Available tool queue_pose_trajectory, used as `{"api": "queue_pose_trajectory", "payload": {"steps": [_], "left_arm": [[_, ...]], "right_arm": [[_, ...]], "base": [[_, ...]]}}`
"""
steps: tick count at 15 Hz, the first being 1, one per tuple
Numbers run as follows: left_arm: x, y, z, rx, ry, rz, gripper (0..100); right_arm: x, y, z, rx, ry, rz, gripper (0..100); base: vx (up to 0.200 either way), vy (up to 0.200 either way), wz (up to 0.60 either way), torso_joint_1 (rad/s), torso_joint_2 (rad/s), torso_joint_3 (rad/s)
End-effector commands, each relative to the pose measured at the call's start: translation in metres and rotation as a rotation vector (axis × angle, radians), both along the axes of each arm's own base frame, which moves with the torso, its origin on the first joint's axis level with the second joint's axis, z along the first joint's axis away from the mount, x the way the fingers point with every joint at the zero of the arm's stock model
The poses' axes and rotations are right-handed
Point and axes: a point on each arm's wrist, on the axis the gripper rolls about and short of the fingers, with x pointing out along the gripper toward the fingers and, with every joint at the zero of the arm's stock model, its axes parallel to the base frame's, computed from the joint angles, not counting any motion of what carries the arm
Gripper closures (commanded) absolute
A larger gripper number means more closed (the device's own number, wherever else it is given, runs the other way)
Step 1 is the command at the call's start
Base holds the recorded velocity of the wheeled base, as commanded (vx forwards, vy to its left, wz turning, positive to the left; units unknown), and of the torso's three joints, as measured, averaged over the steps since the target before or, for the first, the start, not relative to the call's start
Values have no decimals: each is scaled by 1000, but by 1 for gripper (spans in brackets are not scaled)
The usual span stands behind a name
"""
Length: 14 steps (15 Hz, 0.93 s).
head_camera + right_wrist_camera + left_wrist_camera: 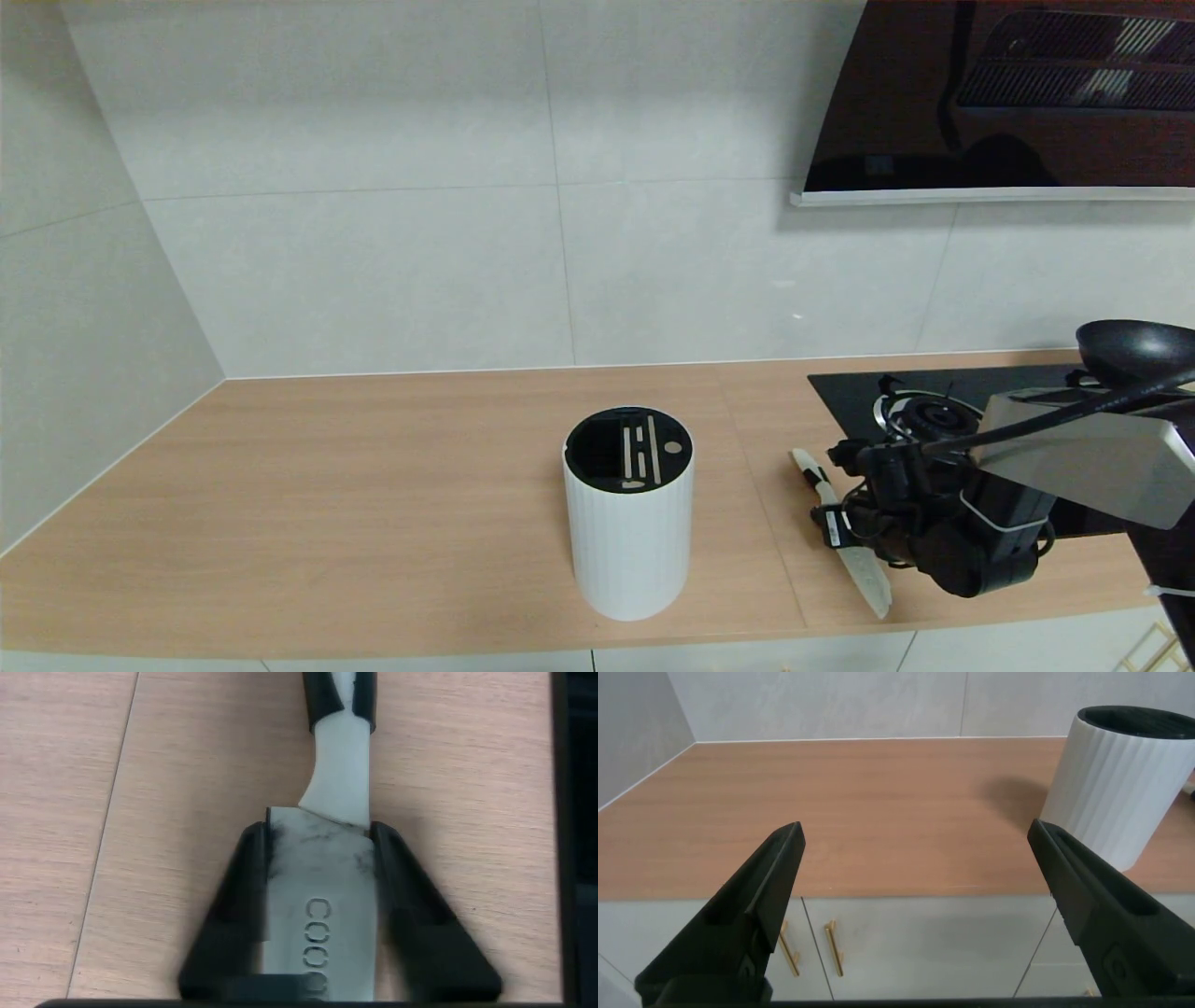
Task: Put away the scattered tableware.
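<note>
The knife (864, 571) (341, 770) lies flat on the wooden countertop (373, 467), to the right of the white ribbed holder (630, 537) (1120, 784) and just left of the black cooktop (845, 392). Its long axis runs from the back toward the counter's front edge, slanting a little to the right. The black-and-white handle is at the far end, and the white blade's tip points at the front edge.

The right gripper (834, 525) (320, 835) sits over the blade just past the handle, its two fingers pressed against the blade's opposite edges. The left gripper (915, 835) hangs off the front of the counter, over the cabinet doors, with its fingers spread wide apart and holding nothing. The holder is off to its side.
</note>
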Motion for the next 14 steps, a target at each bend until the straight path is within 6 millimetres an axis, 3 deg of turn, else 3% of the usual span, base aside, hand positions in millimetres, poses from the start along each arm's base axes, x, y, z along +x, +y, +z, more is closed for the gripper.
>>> {"api": "queue_pose_trajectory", "payload": {"steps": [1,4,6,10,14], "left_arm": [[0,0,0,-1,0,0,0],[0,0,0,1,0,0,0],[0,0,0,10,1,0,0],[0,0,0,21,1,0,0],[-3,0,9,59,-34,-10,0]], "right_arm": [[1,-1,2,2,-6,-1,100],[1,-1,5,2,-12,-5,100],[-1,1,21,32,-41,-16,100],[-21,8,82,93,-142,-4,100],[-64,25,149,140,-278,90,100]], "base": [[0,0,0,0,0,0],[0,0,0,0,0,0],[0,0,0,0,0,0],[0,0,0,0,0,0],[0,0,0,0,0,0]]}}
